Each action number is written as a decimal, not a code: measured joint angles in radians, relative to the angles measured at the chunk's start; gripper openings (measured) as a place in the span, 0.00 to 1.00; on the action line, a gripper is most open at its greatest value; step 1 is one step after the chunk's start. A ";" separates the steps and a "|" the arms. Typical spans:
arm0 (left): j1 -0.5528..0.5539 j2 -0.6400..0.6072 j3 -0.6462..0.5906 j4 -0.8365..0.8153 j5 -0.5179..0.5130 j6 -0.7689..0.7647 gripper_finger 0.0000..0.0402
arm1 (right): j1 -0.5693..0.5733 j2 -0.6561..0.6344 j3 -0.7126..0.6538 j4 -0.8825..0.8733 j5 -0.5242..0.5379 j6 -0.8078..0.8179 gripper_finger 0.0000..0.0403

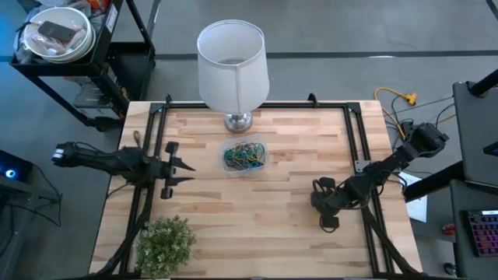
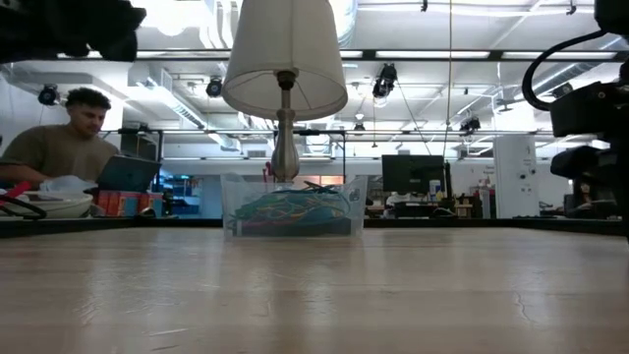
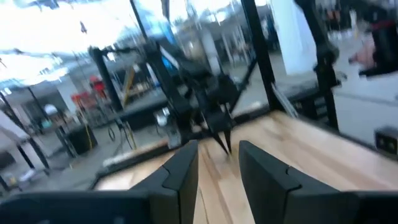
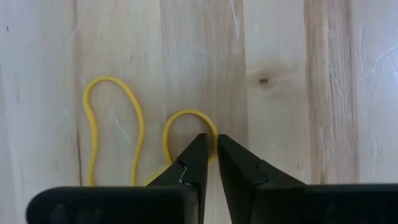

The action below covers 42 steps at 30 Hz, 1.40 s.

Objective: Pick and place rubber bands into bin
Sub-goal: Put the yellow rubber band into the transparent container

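Right wrist view shows the right gripper (image 4: 211, 146) down on the table (image 4: 311, 74), its fingers nearly shut with a strand of a yellow rubber band (image 4: 115, 130) pinched between the tips. The hold looks thin: only the very tips catch the strand, so the biggest risk is that the floppy band slips out on the lift, or stretches and snaps free if part of it clings to the wood. A second risk is the carry to the bin (image 1: 244, 155), which sits well apart from this gripper, just in front of the lamp (image 1: 232, 66); a swing too far could brush the lamp's base or drop the band beside the bin. The bin already holds a tangle of rubber bands (image 1: 246, 154), so a band let go on top may bounce out over the low wall.

The left gripper (image 1: 180, 170) waits over the left side of the table, fingers parted and holding nothing.

From above, the yellow band is hidden under the right arm. The near end of the band is cut off behind the fingers in the wrist picture, so I cannot tell whether it is one twisted loop or two. The level view does not show the band, and a potted plant (image 1: 166, 243) sits at the near left corner
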 joint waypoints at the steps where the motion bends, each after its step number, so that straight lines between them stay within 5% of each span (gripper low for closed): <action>1: 0.000 -0.018 -0.005 -0.002 0.000 0.000 0.25 | 0.000 0.000 0.000 0.000 0.010 -0.010 0.08; 12: 0.000 -0.134 -0.043 -0.002 -0.001 -0.006 0.25 | 0.004 0.011 0.016 -0.002 0.076 -0.066 0.02; 18: 0.000 -0.152 -0.051 -0.002 -0.002 -0.006 0.25 | 0.000 0.014 0.099 0.004 0.196 -0.202 0.02; 33: 0.000 -0.154 -0.054 -0.001 -0.004 -0.006 0.25 | -0.007 0.013 0.341 0.119 0.593 -0.754 0.02; 42: 0.000 -0.154 -0.055 0.000 -0.004 -0.006 0.25 | -0.126 0.012 0.443 0.370 0.588 -1.125 0.02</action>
